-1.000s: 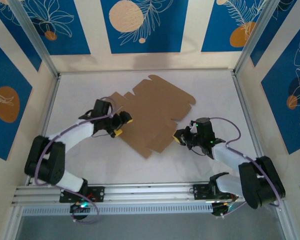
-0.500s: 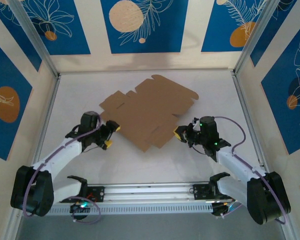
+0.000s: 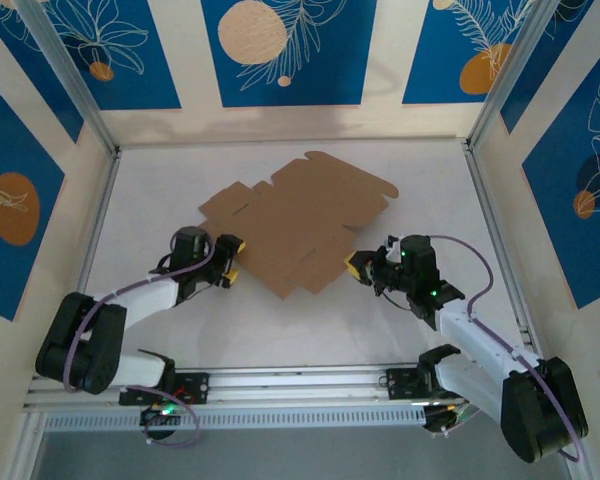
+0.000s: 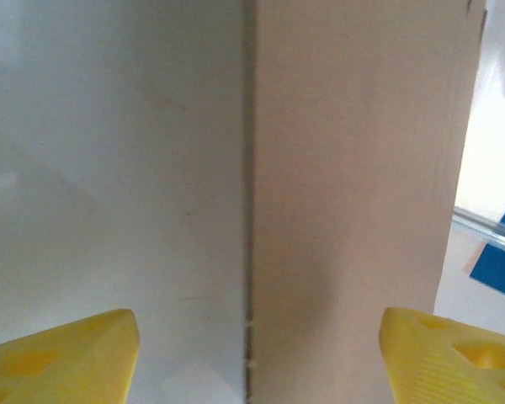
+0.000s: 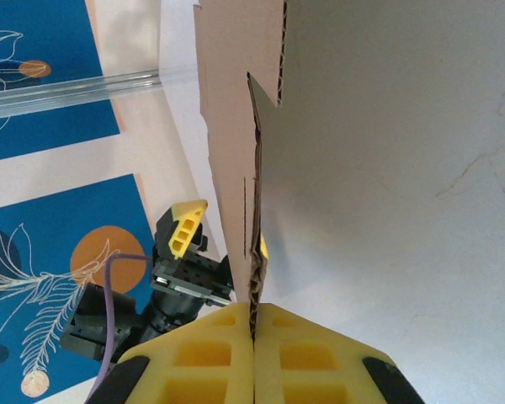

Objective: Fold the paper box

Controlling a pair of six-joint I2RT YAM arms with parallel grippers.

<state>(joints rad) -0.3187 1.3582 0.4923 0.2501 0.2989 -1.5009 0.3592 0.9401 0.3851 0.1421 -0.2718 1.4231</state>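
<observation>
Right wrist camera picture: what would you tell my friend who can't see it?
The right claw pinches the edge of the paper box, a brown cardboard sheet running up the picture's middle. White table lies to its right; the left arm and blue wall panels show on the left.

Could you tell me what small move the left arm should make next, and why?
Probably ease the left gripper forward so its open fingers straddle the edge of the paper box, then close. The right gripper is shut on the opposite edge, the sheet lies unfolded, and the left wrist view shows the near edge ahead between the fingers.
</observation>
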